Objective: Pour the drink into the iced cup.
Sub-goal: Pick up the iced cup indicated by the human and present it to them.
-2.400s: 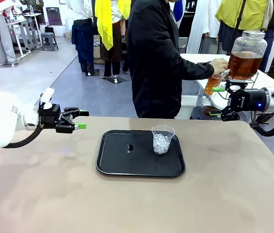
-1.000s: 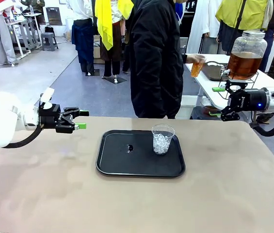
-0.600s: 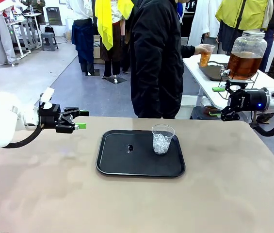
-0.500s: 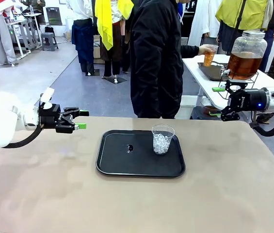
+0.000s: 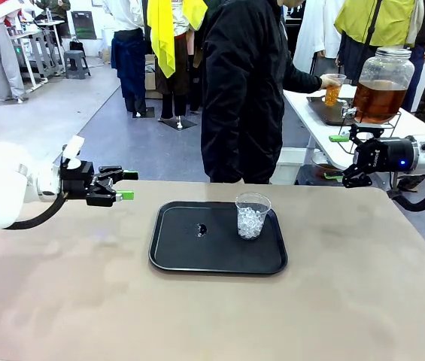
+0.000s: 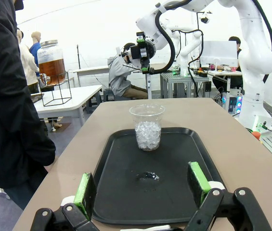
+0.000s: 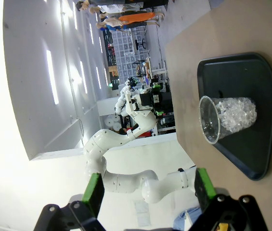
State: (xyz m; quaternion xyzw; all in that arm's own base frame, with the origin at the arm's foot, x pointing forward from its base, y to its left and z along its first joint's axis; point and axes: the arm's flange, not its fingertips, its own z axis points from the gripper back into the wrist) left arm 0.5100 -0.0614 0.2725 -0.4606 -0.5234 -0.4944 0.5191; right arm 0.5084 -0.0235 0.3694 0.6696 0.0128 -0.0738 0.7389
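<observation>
One iced cup (image 5: 252,216) on one tray (image 5: 174,256), one drink cup (image 5: 333,90) in hand (image 5: 323,81) beyond tray, both jaws wide, empty

No legible text, no readable labels, brands, numbers or signs

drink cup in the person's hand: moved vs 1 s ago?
Yes. The drink cup in the person's hand has moved right in the front view, closer to the glass dispenser jar.
</observation>
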